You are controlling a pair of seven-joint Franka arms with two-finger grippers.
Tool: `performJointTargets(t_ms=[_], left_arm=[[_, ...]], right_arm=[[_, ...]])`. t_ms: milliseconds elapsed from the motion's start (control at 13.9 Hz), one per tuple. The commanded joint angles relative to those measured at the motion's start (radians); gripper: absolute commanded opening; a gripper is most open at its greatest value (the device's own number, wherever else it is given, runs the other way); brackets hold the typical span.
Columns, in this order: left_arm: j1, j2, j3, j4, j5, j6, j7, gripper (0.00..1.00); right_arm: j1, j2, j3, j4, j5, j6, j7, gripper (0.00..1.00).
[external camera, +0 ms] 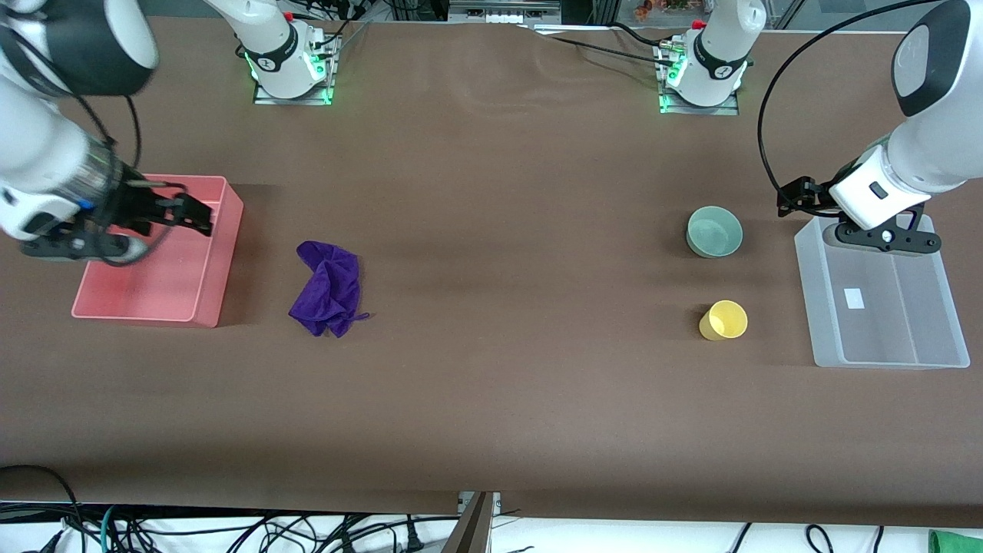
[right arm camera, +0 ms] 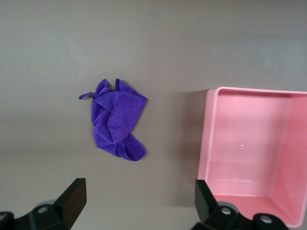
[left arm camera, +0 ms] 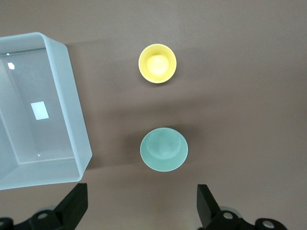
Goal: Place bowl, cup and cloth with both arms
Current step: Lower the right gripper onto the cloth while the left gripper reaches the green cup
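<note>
bowl [external camera: 714, 231] and yellow cup [external camera: 723, 320] sit beside the clear bin [external camera: 883, 338], under the spread left gripper [external camera: 799, 197]; purple cloth [external camera: 329, 288] lies near the spread right gripper [external camera: 201, 216], seemingly over the pink bin [external camera: 219, 261].

Purple cloth [external camera: 329, 288] (yellow cup [external camera: 723, 320])

Left claw [external camera: 795, 197] and right claw [external camera: 198, 216] hang open.

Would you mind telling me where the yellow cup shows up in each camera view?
Front view: the cup stands nearer the camera than the bowl, beside the clear bin.
Left wrist view: the cup shows, with bowl and bin.
Right wrist view: not in it.
Shared landmark: the bowl.
</note>
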Motion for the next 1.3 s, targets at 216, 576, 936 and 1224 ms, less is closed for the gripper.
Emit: performJointTargets(t_ms=[216, 576, 936, 1224], left_arm=[[0.024, 0.127, -0.002, -0.101, 0.028, 0.014, 0.16, 1.0], [0.044, 0.204, -0.005, -0.291, 0.124, 0.307, 0.443, 1.0], [0.046, 0.224, -0.006, -0.585, 0.125, 0.76, 0.527, 0.9], [0.043, 0.255, -0.009, -0.586, 0.125, 0.775, 0.528, 0.0]], right_arm=[[0.013, 0.183, 0.033, -0.14, 0.005, 0.262, 0.01, 1.0], [0.074, 0.301, 0.054, -0.273, 0.006, 0.622, 0.012, 1.0], [0.088, 0.372, 0.054, -0.366, 0.008, 0.845, 0.01, 1.0], [0.094, 0.389, 0.054, -0.364, 0.002, 0.839, -0.005, 0.0]])
